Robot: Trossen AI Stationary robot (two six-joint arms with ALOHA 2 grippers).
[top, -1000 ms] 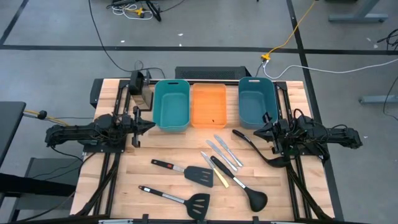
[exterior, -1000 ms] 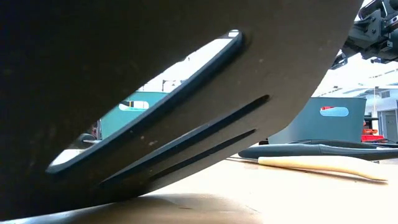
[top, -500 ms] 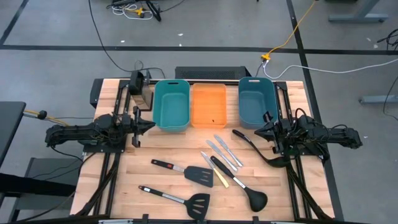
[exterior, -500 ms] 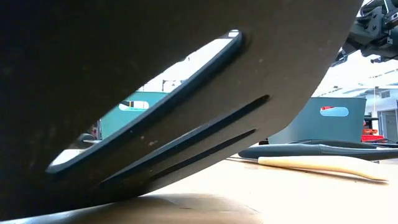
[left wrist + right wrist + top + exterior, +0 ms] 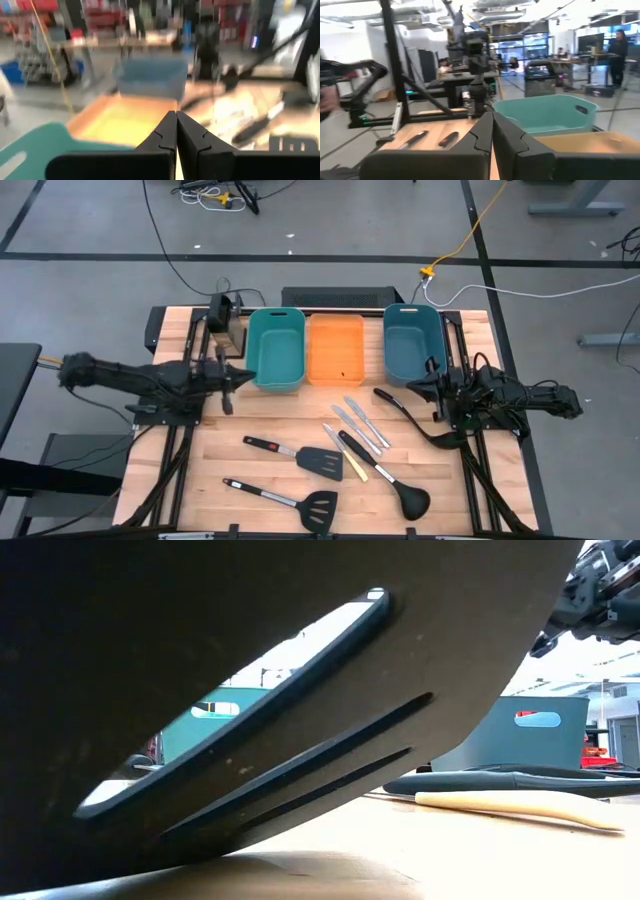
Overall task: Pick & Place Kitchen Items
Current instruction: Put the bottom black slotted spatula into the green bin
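high view, compared with half a second ago: the left arm has been stretched out, its rear end now farther toward the left edge, while the left gripper (image 5: pixel 226 376) has been kept just beside the teal bin (image 5: pixel 276 347), above the bare wood of the desk (image 5: pixel 200 470). the right gripper (image 5: pixel 432 387) has barely been shifted and is held near the front corner of the blue bin (image 5: pixel 414 343). nothing on the desk has been moved, so the change is judged to be only the opening of a reach; no item has been picked yet.

both pairs of jaws are seen pressed together in the wrist views, with nothing between them.

the utensils are all laid on the front half of the desk, between the two arms. a ladle (image 5: pixel 420 427) lies closest to the right jaws, its handle running just beside and below them. a second ladle (image 5: pixel 385 476), two slotted spatulas (image 5: pixel 298 455) (image 5: pixel 290 502), the table knives (image 5: pixel 358 423) and a knife with a yellowish handle (image 5: pixel 354 464) are spread farther forward. the nearer spatula is well apart from the left jaws, toward the front.
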